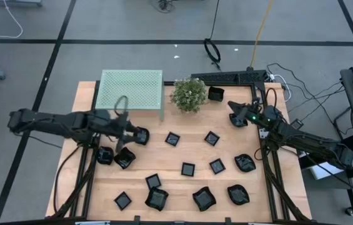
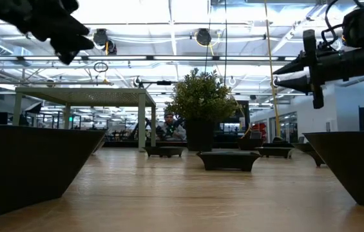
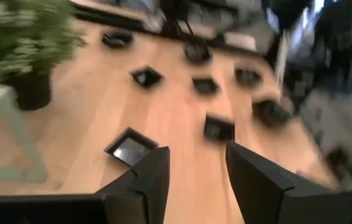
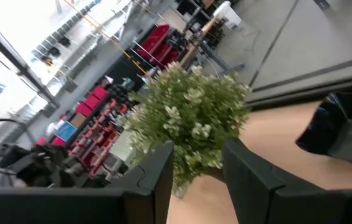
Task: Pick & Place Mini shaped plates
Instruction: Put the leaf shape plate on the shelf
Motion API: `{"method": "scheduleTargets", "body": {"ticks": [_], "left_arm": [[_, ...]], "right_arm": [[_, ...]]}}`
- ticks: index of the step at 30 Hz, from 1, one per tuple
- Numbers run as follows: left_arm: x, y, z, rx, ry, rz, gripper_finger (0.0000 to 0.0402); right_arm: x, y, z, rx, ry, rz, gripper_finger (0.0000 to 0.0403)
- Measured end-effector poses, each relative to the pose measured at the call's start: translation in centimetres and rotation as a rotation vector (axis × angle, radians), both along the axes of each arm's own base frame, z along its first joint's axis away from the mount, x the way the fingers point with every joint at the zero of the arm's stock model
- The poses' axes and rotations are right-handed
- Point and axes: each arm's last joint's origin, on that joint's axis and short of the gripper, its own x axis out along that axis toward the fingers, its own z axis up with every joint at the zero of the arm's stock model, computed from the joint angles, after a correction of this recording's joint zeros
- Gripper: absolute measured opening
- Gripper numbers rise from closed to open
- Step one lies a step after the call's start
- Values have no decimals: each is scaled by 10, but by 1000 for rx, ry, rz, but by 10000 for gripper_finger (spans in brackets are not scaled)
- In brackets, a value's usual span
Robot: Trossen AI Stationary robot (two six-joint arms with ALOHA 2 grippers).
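Note:
Several small black mini shaped plates lie scattered on the wooden table (image 1: 182, 153), among them a square one (image 1: 172, 139) and a wavy-rimmed one (image 1: 203, 199). My left gripper (image 1: 141, 135) hangs open over the table's left part with nothing between its fingers. In the left wrist view (image 3: 197, 158) that square plate (image 3: 131, 146) lies flat just ahead of it. My right gripper (image 1: 234, 117) is open and empty at the far right, held level above the table. It points at the potted plant (image 4: 188, 118), and a black dish (image 4: 334, 130) sits beside the plant.
A pale green mesh rack (image 1: 131, 90) stands on legs at the far left, and the potted plant (image 1: 188, 94) stands next to it. Two plates (image 1: 105, 156) (image 1: 125, 159) lie under the left arm. Bare wood shows between the plates mid-table.

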Motion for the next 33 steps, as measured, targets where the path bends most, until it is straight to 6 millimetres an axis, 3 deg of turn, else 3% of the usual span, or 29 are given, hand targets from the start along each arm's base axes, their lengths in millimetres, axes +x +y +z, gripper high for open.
{"method": "scheduleTargets", "body": {"ticks": [7, 16, 33], "left_arm": [[34, -19, -6, 298, 158, -227, 159], [46, -28, -56, 542, 558, -159, 159], [58, -29, -110, 609, 869, -128, 159]], "right_arm": [[0, 0, -2, 13, 22, 0, 123], [0, 0, -3, 14, 24, 0, 123], [0, 0, -3, 15, 25, 0, 123]]}}
